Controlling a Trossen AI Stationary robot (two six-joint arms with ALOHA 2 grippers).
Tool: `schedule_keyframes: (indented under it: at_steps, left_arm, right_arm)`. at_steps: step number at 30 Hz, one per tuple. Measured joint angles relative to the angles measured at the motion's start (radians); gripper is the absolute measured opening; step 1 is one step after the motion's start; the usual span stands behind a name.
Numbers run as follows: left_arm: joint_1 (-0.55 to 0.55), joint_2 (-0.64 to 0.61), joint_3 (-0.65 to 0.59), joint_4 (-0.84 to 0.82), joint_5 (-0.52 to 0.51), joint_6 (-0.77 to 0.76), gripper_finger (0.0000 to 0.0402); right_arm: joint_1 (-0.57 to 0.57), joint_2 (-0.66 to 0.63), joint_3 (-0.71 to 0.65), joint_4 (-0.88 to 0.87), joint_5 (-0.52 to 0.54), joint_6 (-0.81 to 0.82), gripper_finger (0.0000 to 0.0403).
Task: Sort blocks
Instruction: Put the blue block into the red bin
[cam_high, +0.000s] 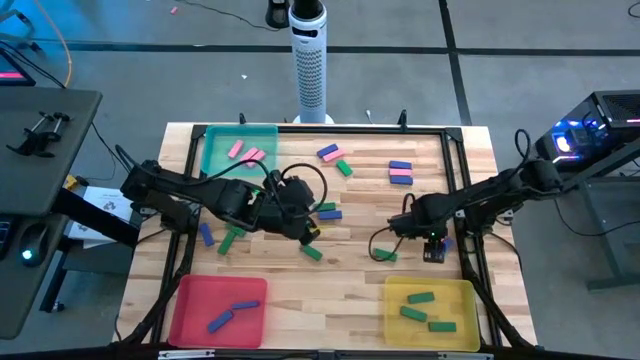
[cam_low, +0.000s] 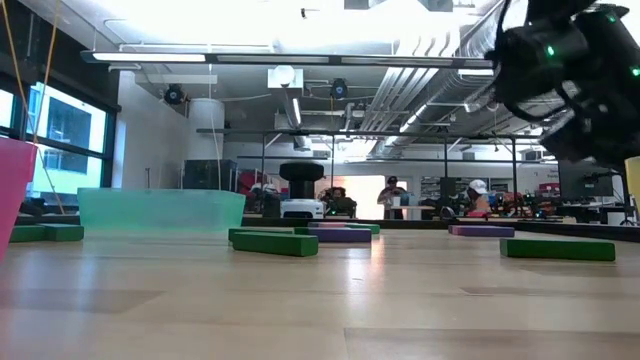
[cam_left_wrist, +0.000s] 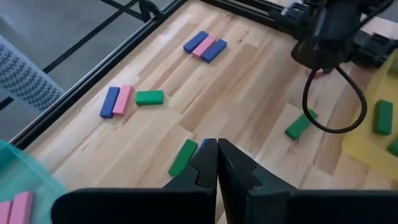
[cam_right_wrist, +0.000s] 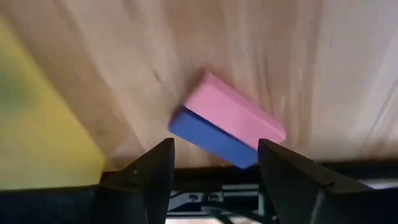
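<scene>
My right claw (cam_right_wrist: 211, 163) hangs wide over touching pink block (cam_right_wrist: 239, 112) and blue block (cam_right_wrist: 211, 140); I risk pinching both.

overhead, table-level, two close wrist views

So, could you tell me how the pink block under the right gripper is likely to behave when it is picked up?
The pink block looks like a stiff, flat bar, so it should hold its shape and probably not roll. It lies flush against a blue block, which the open right gripper may nudge or drag along. Its smooth faces might slip slightly.
</scene>
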Motion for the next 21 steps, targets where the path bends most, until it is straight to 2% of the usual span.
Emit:
schedule_keyframes:
  at_steps: [5,12,16,18,21]
  left_arm:
    - [0.018,0.000,0.000,0.002,-0.011,-0.017,0.0000]
    - [0.034,0.001,0.000,0.007,-0.016,-0.019,0.0000]
    - [0.033,0.001,0.000,0.010,-0.016,-0.022,0.0000]
    - [0.033,0.001,0.000,0.009,-0.016,-0.027,0.0000]
    - [0.033,0.001,0.000,0.010,-0.016,-0.027,0.0000]
  right_arm:
    - [0.001,-0.001,-0.088,0.063,-0.120,0.133,0.0211]
    - [0.008,-0.001,-0.163,0.189,-0.140,0.278,0.0194]
    - [-0.003,-0.002,-0.099,0.289,-0.114,0.296,0.0184]
    - [-0.021,0.000,-0.051,0.305,-0.059,0.294,0.0181]
    - [-0.044,-0.010,0.032,0.306,-0.062,0.262,0.0181]
